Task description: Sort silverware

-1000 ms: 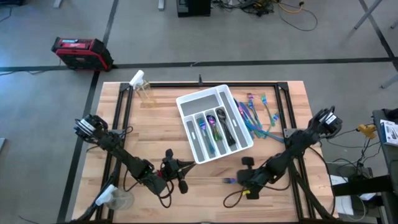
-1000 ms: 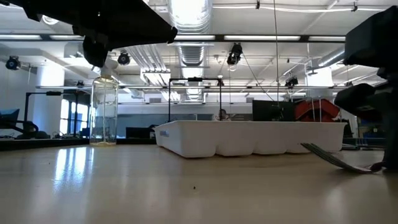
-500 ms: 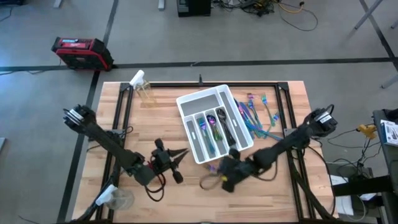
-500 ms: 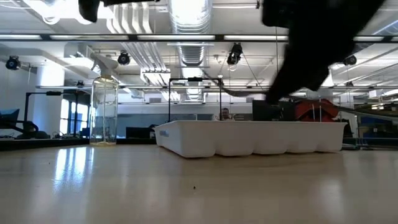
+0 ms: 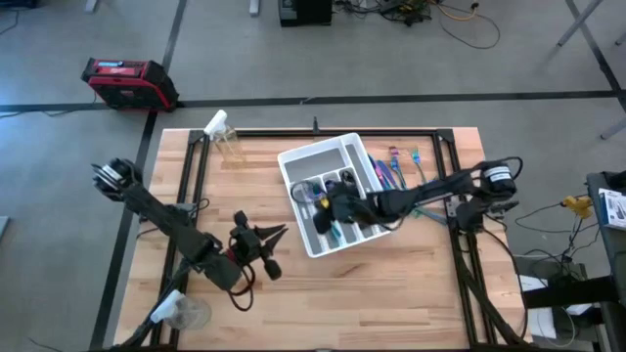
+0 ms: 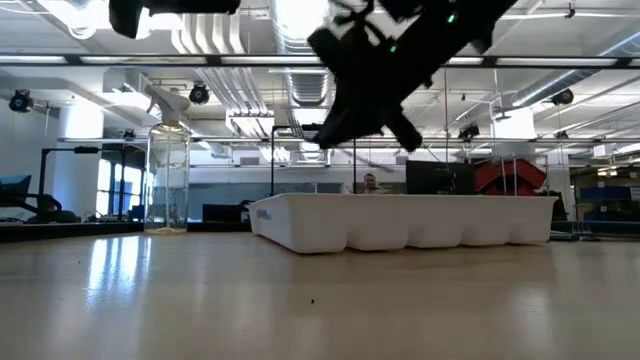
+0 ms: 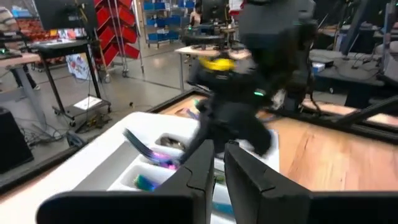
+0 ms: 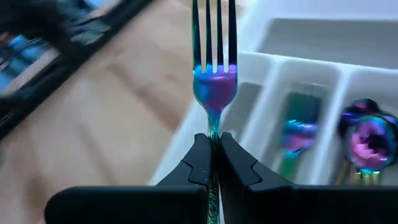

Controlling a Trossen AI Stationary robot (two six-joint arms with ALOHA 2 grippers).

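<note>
My right gripper (image 5: 321,198) is shut on an iridescent blue-purple fork (image 8: 214,81) and hovers above the white compartmented tray (image 5: 293,156). The fork also shows in the left wrist view (image 7: 144,149). More silverware lies in the tray's slots (image 8: 367,140), and a loose bunch (image 5: 399,176) rests flat on the wood to the tray's right. My left gripper (image 5: 277,236) is shut on nothing and sits over the table, near and left of the tray. My right gripper pinches the fork's handle just behind the head (image 8: 214,127) between its two fingers. The fingers reach in from the table's right, and the fork runs on along them with its tines pointing away toward the left. It is lifted clear above the tray.
A clear spray bottle (image 5: 223,137) stands at the far left of the table, also seen in the low view (image 6: 167,170). Another clear spray bottle (image 5: 186,313) sits at the near left corner. Bare wood lies near the tray's front edge.
My right gripper has lifted the fork off the near right part of the table and carried it up and toward the far left, until it is above the tray. My left gripper has drawn back a little toward the left and far side.
</note>
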